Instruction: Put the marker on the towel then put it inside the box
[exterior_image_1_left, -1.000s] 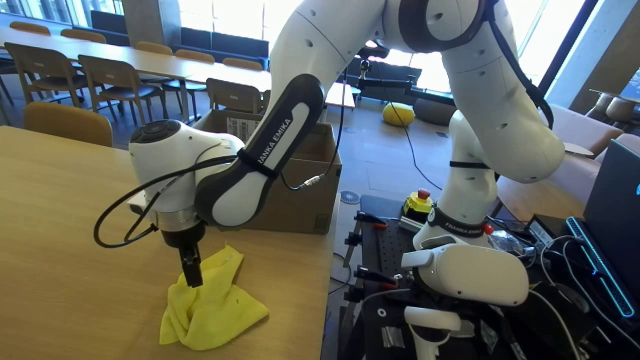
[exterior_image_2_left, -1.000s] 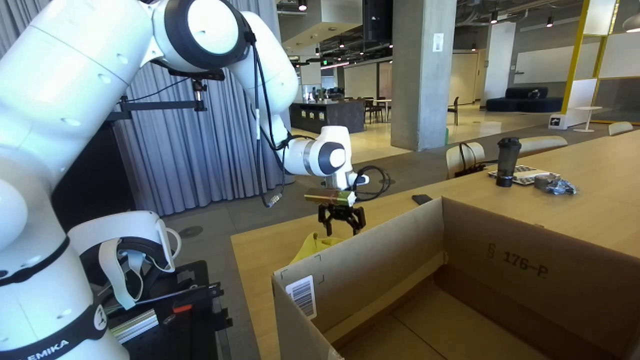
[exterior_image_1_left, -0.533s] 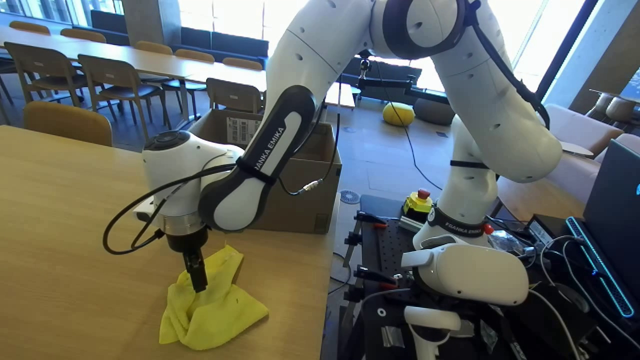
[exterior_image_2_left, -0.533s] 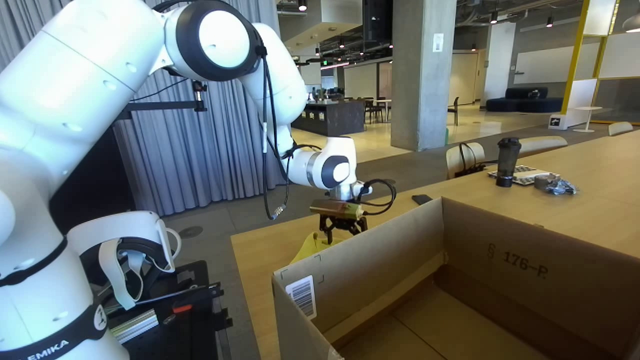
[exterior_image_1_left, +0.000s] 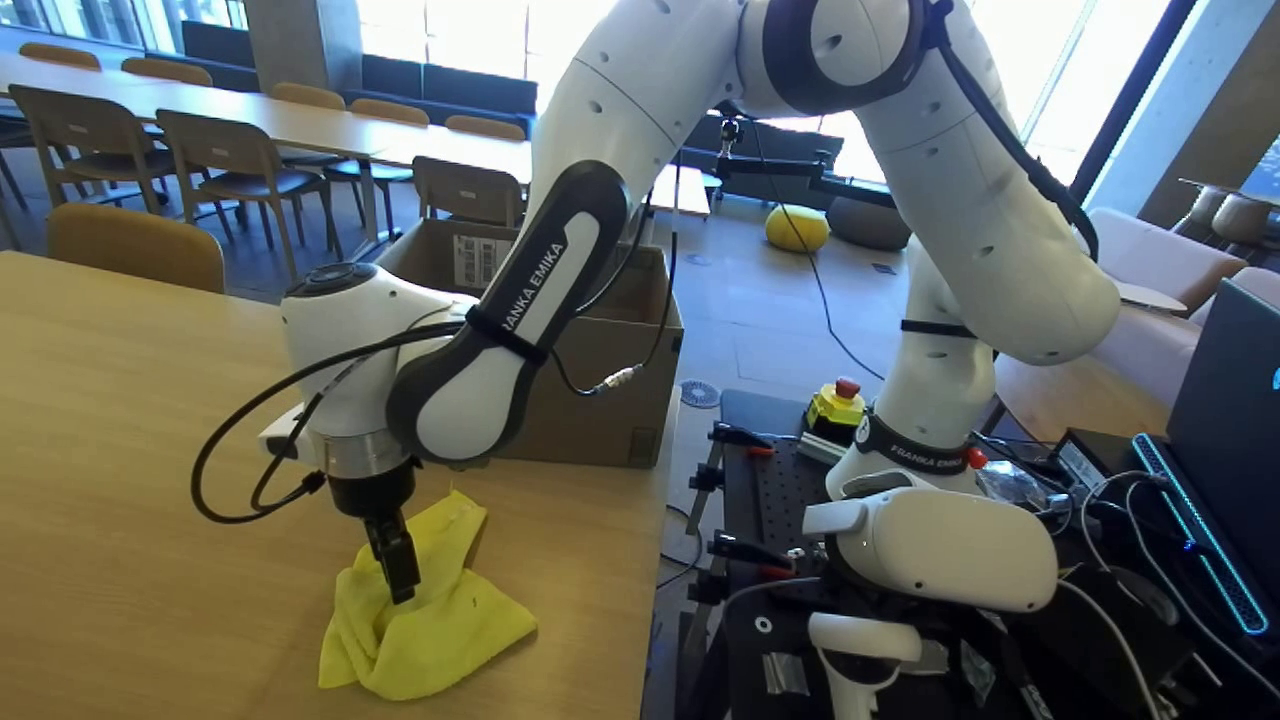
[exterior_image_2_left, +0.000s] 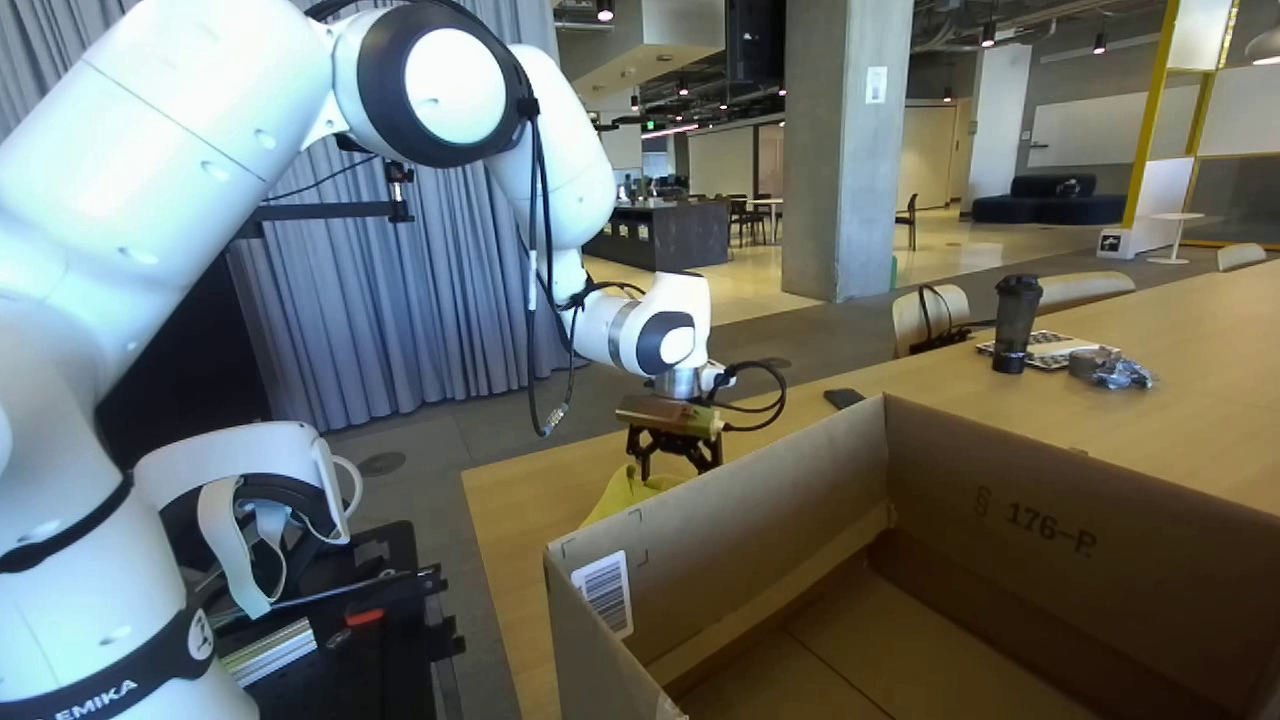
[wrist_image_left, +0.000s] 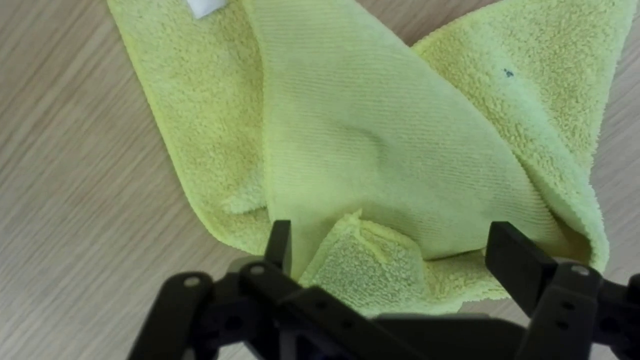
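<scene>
Changed in the last second: I've lowered my black two-fingered gripper (wrist_image_left: 390, 242) toward the bright yellow, rumpled cloth towel (exterior_image_1_left: 435, 625); towel itself hasn't shifted. Fingers spread wide, nothing clasped; in the wrist view they straddle a raised corner fold. Touching the cloth or just above it: can't tell. Marker: not seen in any view. Could be under the towel or in its folds, can't confirm; the small dark spot (wrist_image_left: 508, 73) on the cloth looks like a stain. My read: lining up to pinch the towel, possibly with the marker bundled in it. Boxing step not yet done.

Around: large brown cardboard box (exterior_image_2_left: 770, 530), uncovered on top, white barcode label (exterior_image_2_left: 603, 592), on the light wood table (exterior_image_1_left: 150, 480), near the towel but apart from it. Its near wall stands between towel and interior, so the lift needs to clear that rim. A silver cable connector (exterior_image_1_left: 621, 376) hangs below my arm, in front of the box in an exterior view; might snag on the edge. Dark tumbler (exterior_image_2_left: 1016, 322) and flat black phone-like slab (exterior_image_2_left: 843, 398) sit beyond the box, probably off my path. If the marker's loose under there, a shallow pinch may leave it behind.
</scene>
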